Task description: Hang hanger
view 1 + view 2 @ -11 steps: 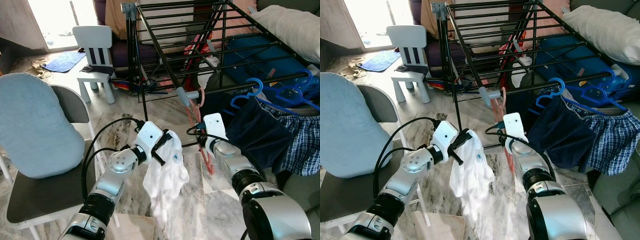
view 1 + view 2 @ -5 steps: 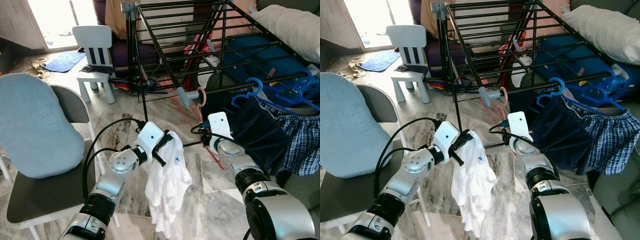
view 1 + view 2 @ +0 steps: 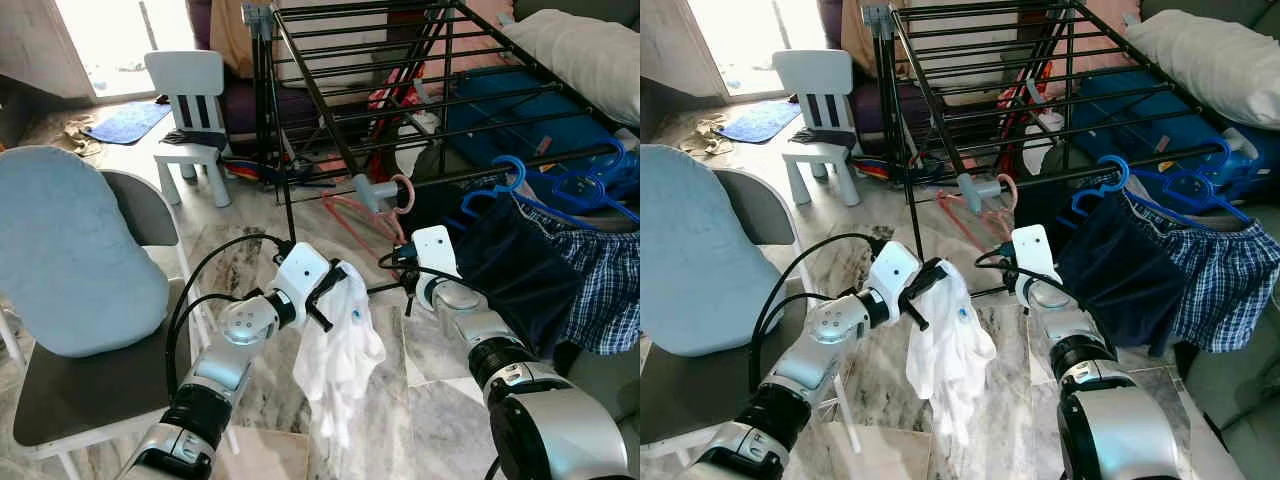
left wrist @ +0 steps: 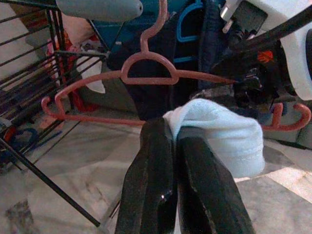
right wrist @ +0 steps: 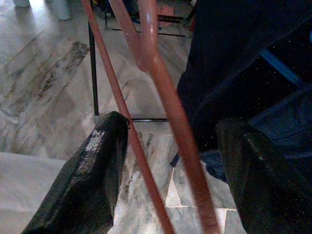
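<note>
Below the drying rack [image 3: 420, 90], the pink hanger [image 3: 372, 212] hangs hooked. The right gripper [image 5: 165, 165] is spread around it. The left gripper [image 4: 178, 165] pinches a white cloth [image 3: 340, 360].

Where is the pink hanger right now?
The pink hanger hangs by its hook from the grey end of the drying rack, straight ahead, just above the right gripper and left of the dark blue clothes.

Bright daylight frm doorway – wrist views blurry.
</note>
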`<state>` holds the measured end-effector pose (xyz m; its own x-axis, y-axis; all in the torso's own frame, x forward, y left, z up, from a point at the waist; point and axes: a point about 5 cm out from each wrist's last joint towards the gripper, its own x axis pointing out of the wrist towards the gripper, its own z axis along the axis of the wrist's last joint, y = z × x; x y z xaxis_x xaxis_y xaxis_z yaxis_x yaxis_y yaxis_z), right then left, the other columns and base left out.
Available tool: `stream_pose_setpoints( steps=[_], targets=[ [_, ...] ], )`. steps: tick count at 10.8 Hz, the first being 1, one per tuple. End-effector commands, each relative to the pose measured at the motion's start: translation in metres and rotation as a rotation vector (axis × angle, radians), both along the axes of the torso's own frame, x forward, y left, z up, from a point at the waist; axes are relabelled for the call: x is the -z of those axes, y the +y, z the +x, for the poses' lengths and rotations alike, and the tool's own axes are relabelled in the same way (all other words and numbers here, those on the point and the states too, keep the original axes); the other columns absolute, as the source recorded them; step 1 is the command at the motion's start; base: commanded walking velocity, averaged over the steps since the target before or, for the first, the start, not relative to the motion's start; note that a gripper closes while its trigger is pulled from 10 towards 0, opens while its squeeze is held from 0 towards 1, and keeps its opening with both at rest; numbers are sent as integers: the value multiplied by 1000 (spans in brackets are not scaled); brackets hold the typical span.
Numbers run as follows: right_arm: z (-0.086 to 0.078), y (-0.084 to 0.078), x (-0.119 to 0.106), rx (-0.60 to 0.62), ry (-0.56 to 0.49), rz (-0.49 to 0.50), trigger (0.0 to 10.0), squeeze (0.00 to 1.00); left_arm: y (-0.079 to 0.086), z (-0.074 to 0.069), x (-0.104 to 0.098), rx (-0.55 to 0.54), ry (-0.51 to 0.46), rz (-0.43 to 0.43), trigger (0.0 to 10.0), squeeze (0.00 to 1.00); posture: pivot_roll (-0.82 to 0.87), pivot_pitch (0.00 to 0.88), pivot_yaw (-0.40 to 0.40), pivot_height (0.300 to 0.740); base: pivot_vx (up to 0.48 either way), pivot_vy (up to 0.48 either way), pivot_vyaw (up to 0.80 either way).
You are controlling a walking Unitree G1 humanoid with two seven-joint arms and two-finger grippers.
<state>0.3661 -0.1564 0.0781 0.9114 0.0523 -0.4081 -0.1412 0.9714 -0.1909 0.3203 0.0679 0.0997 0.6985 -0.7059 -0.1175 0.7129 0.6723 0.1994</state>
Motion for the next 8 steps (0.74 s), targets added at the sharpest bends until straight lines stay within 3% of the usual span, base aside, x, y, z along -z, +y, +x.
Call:
stream_pose_setpoints(
  steps=[1, 5, 8],
  targets=[
    [4, 1, -6, -1, -14, 19, 0, 0, -3, 3, -5, 16, -18, 15, 10000, 0, -154, 0, -1, 740, 0, 0, 0],
    [3, 1, -5, -2, -10, 26, 863, 0, -3, 3, -5, 12, -16, 20, 10000, 0, -154, 0, -1, 740, 0, 0, 0],
    [2, 2, -2, -2, -4, 35, 314, 0, -3, 4, -5, 13, -14, 22, 10000, 0, -153, 0, -3, 740, 0, 0, 0]
  ],
)
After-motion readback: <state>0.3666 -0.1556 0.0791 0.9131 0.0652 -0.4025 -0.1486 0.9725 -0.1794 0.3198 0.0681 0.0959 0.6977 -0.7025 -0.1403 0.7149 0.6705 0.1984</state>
